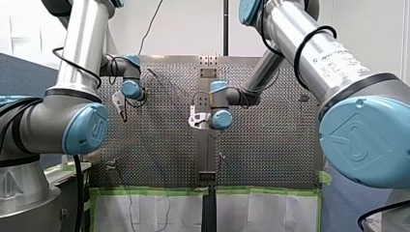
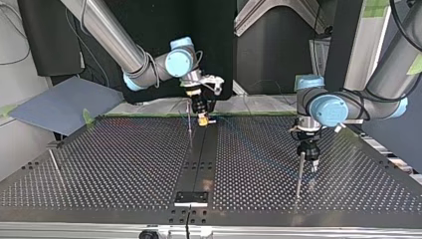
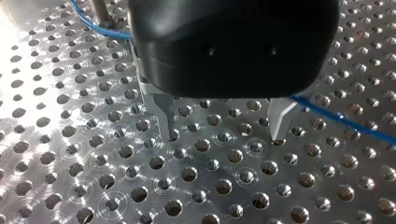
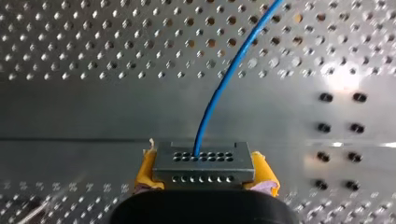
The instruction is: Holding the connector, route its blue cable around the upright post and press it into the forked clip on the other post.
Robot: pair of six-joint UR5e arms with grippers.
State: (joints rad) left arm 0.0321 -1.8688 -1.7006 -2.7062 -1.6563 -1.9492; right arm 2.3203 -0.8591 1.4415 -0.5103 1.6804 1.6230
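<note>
- The perforated metal table fills the top view, with a plain dark centre strip running from its near edge to its far edge. Green tape lines the far edge.
- My right gripper hangs well above the centre strip.
- In the right wrist view its yellow pads are clamped on either side of the grey connector, which has two rows of small holes.
- The blue cable leaves the connector's upper row and arcs away over the table.
- A slim post stands upright just beside the right gripper, towards the top view's left.
- My left gripper hangs over the table's right half in the top view, well apart from the right gripper.
- Its metal fingers are spread wide with nothing between them, their tips just above the holes.
- A second post stands right beside it.
- In the left wrist view the cable runs along the table beside one finger and curves past the foot of a post. I cannot tell whether it wraps around that post.
- The forked clip is too small to pick out.
</note>
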